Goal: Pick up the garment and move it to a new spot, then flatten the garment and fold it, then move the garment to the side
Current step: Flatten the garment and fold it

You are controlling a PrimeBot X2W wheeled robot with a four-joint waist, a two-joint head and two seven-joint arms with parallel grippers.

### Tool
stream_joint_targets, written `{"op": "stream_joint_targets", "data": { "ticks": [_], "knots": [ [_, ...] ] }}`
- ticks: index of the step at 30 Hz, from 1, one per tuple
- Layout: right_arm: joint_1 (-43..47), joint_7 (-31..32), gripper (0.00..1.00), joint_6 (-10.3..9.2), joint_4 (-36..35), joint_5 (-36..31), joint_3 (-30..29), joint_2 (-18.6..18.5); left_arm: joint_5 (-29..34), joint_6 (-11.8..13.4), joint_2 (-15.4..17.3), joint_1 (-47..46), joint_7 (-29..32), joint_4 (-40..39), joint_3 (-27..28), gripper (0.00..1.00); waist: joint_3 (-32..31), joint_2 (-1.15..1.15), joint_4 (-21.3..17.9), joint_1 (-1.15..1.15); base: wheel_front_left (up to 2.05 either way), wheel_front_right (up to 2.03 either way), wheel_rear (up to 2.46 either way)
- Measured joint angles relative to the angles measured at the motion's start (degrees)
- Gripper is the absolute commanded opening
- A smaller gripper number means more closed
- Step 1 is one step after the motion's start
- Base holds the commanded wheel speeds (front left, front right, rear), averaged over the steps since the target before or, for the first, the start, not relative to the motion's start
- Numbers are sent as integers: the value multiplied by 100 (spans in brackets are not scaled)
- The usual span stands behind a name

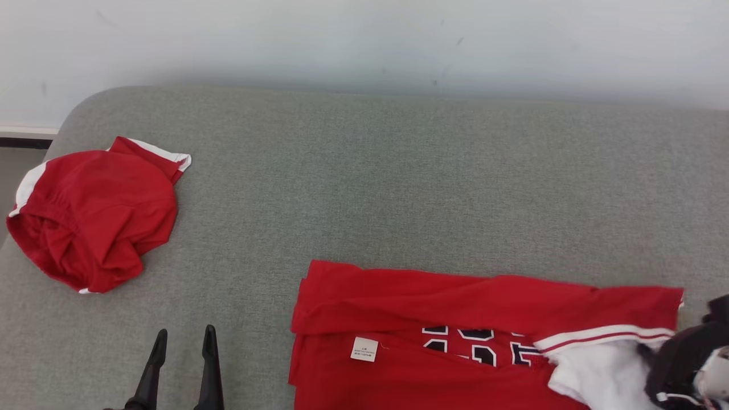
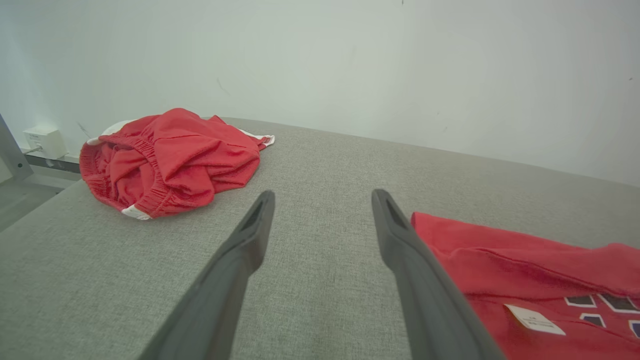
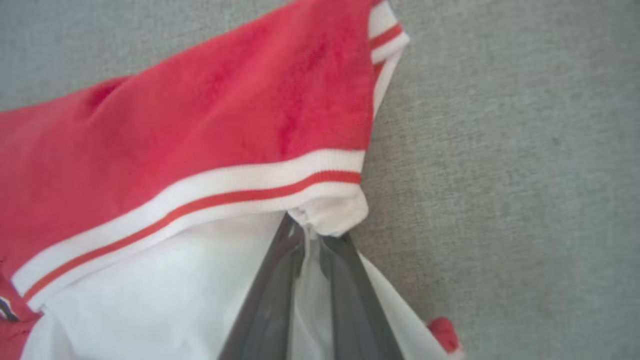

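A red jersey (image 1: 455, 336) with white trim and dark numbers lies partly folded on the grey cushion, its white care label (image 1: 364, 348) facing up. My right gripper (image 3: 307, 225) is shut on the jersey's white sleeve fabric (image 3: 160, 285), just under the striped cuff (image 3: 210, 195); in the head view its dark wrist (image 1: 683, 364) shows at the lower right, over the sleeve. My left gripper (image 1: 183, 336) stands open to the left of the jersey, holding nothing. In the left wrist view its fingers (image 2: 250, 235) hover above bare cushion, with the jersey's edge (image 2: 500, 260) beside the right finger.
Crumpled red shorts (image 1: 94, 213) with white trim lie at the far left of the cushion (image 1: 398, 188), also seen as the shorts (image 2: 170, 160) ahead of the left gripper. A pale wall (image 1: 364, 40) rises behind. A white wall socket (image 2: 44, 141) sits at left.
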Motion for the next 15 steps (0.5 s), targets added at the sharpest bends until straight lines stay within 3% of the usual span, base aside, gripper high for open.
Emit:
{"op": "stream_joint_targets", "data": {
  "ticks": [15],
  "knots": [
    [219,29,0,-7,-758,-637,-1590,-210,-11,27,0,34,0,-11,26,100,-205,0,-312,0,0,0,0]
  ]
}}
